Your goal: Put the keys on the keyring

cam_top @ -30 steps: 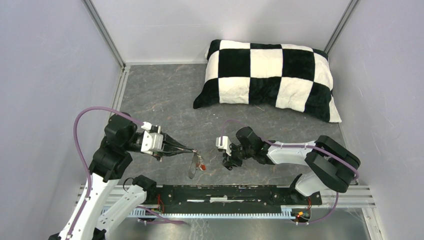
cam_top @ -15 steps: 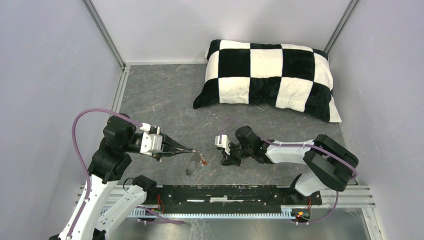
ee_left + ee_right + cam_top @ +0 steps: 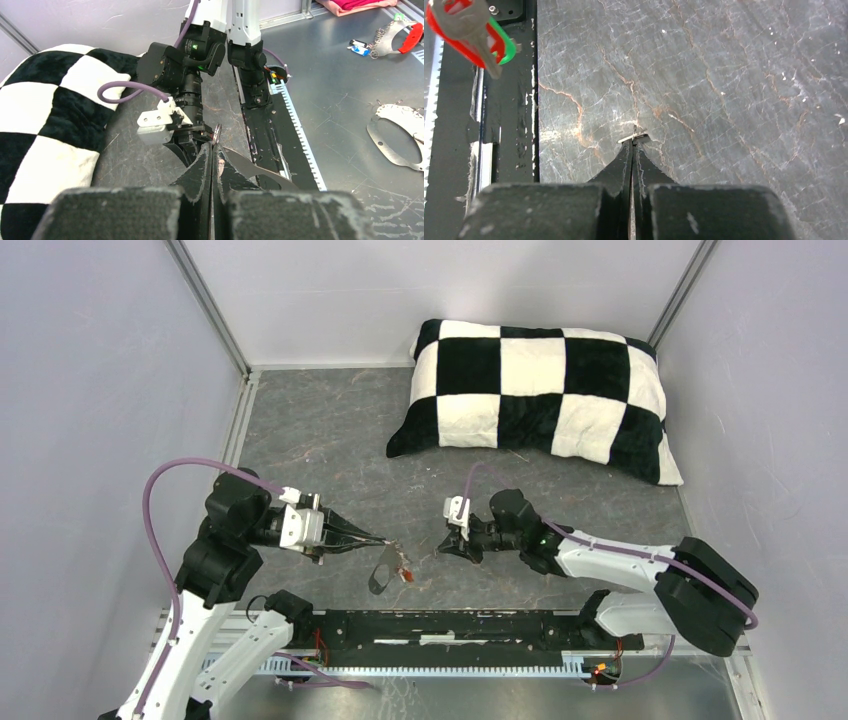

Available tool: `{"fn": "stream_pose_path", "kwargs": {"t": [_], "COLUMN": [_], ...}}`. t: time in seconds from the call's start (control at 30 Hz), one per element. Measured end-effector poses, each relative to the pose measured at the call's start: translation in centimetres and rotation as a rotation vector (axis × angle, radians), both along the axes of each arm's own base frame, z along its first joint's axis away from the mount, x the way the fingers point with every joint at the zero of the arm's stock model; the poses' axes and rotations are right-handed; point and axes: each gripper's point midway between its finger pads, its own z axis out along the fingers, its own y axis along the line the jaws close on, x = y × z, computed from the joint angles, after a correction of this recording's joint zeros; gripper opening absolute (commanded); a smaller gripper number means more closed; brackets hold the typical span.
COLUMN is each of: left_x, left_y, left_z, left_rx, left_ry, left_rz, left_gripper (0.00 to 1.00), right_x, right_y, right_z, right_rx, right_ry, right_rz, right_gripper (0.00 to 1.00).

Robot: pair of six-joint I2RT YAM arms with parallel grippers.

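Keyring, flat grey beside red tag, hangs from clamped left claw; right claw closed.

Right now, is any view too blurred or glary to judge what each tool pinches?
Top external: even light, sharp, but the keyring at the left tool is tiny. Left wrist: tips sharp; sheen on the steel bench. Right wrist: table crisp, a metal bit shows in the right tool; red tag at top left slightly soft.
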Motion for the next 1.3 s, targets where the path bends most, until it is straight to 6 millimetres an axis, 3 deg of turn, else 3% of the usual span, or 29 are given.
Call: {"fn": "stream_pose_path", "kwargs": {"t": [0.23, 0.37, 0.7, 1.03, 1.17, 1.3], "left_x": [0.0, 0.0, 0.3, 1.1, 1.6, 1.8], "left_y": [0.0, 0.0, -0.2, -0.7, -0.9, -1.1], "left_z": [0.0, 0.0, -0.2, -0.2, -0.2, 0.0], "left_rx": [0.0, 0.0, 0.006, 0.005, 0.003, -0.003], "left_ry": [0.0, 0.0, 0.021, 0.08, 0.106, 0.118], "left_rz": [0.0, 0.001, 0.001, 0.004, 0.007, 0.009], "left_gripper": [0.02, 0.02, 0.02, 0.02, 0.02, 0.02], "right_x": [-0.6, -0.9, -1.7, -3.7, -4.1, -3.9], "right_y": [-1.4, -1.8, -0.9, 1.5, 1.9, 1.9], "right_z": [-1.3, 0.0, 7.7, 20.0, 21.8, 21.9], "right_rx": [-0.032, -0.014, 0.125, 0.285, 0.298, 0.279], "right_ry": [0.035, 0.018, -0.102, -0.4, -0.473, -0.508], "right_rz": [-0.045, -0.043, 0.028, 0.097, 0.1, 0.086], "right_gripper": [0.0, 0.0, 0.01, 0.0, 0.01, 0.0]}}
